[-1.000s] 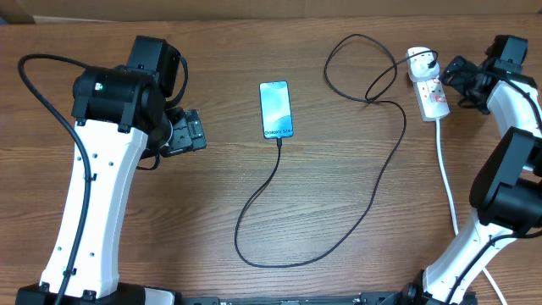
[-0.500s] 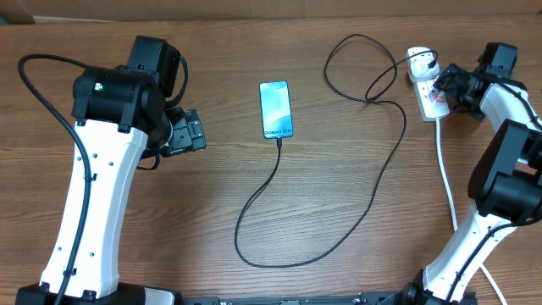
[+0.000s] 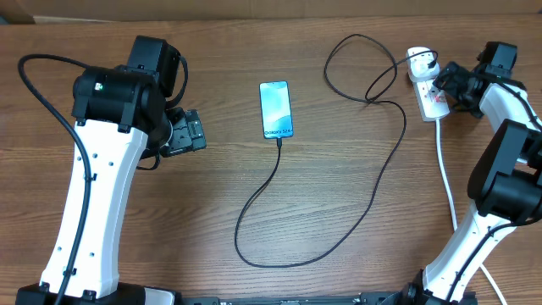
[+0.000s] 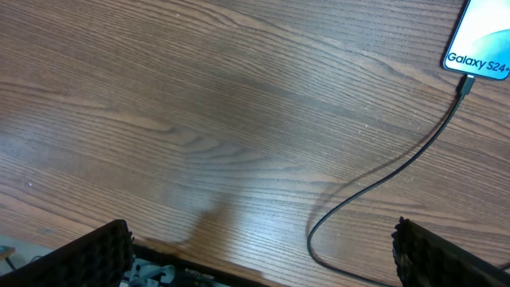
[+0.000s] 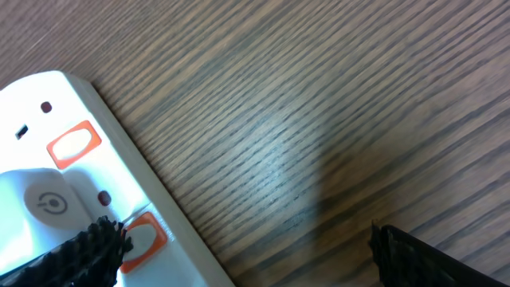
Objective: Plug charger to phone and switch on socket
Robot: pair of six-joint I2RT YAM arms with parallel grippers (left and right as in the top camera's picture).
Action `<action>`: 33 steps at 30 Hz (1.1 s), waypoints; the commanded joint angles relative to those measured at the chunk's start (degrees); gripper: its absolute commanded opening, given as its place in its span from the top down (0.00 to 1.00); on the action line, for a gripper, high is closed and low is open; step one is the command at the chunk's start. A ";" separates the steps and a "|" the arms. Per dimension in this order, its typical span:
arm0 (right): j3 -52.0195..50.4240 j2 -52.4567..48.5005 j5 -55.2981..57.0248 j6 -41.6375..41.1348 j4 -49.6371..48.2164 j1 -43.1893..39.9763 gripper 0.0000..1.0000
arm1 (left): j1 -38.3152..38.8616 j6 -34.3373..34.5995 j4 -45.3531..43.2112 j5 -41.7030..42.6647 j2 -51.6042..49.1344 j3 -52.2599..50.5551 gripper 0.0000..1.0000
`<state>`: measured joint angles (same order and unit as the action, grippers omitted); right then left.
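Observation:
The phone [image 3: 276, 109] lies face up at the table's middle back, its light blue screen lit; its lower corner [image 4: 486, 40] shows in the left wrist view. The charger [image 3: 385, 161] is a thin black cable. Its connector tip [image 4: 466, 85] sits at the phone's bottom edge and its white plug [image 3: 423, 61] sits in the socket [image 3: 433, 102]. My right gripper [image 3: 450, 83] is open beside the socket; one fingertip [image 5: 84, 255] hangs over the socket [image 5: 48, 175] next to a red switch [image 5: 145, 237]. My left gripper [image 3: 188, 133] is open and empty, left of the phone.
A thick white cord [image 3: 446, 178] runs from the socket toward the table's front right. The black cable makes a wide loop [image 3: 254, 254] across the middle front and a smaller loop [image 3: 356, 68] at the back. Brown cardboard borders the far edge.
My right gripper has moved down slightly beside the socket and has held still for the last half second. The left arm, phone and cable have not moved.

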<state>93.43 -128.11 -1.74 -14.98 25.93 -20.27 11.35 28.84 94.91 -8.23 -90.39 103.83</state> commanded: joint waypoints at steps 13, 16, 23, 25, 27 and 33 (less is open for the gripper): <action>0.48 -0.28 -0.44 0.11 0.76 0.44 0.00 | -0.09 1.20 -0.52 -0.76 -0.35 -0.31 0.00; 0.39 -0.28 -0.42 0.28 0.96 0.44 0.00 | -0.09 1.22 -0.52 -0.74 -0.35 -0.31 0.00; 0.37 -1.31 -0.37 0.28 1.84 0.44 0.00 | -0.09 1.20 -0.52 -0.74 -0.35 -0.31 0.00; 0.35 -1.81 -0.42 0.28 2.16 0.44 0.00 | -0.09 1.22 -0.52 -0.74 -0.35 -0.31 0.00; 0.35 -2.29 -0.46 0.28 2.43 0.44 0.00 | -0.09 1.20 -0.52 -0.74 -0.35 -0.31 0.00; 0.35 -2.78 -0.44 0.28 2.56 0.44 0.00 | -0.09 1.20 -0.52 -0.74 -0.35 -0.31 0.00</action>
<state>93.45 -128.22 -2.26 -15.05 28.03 -20.21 11.35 28.84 94.52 -8.23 -90.39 103.83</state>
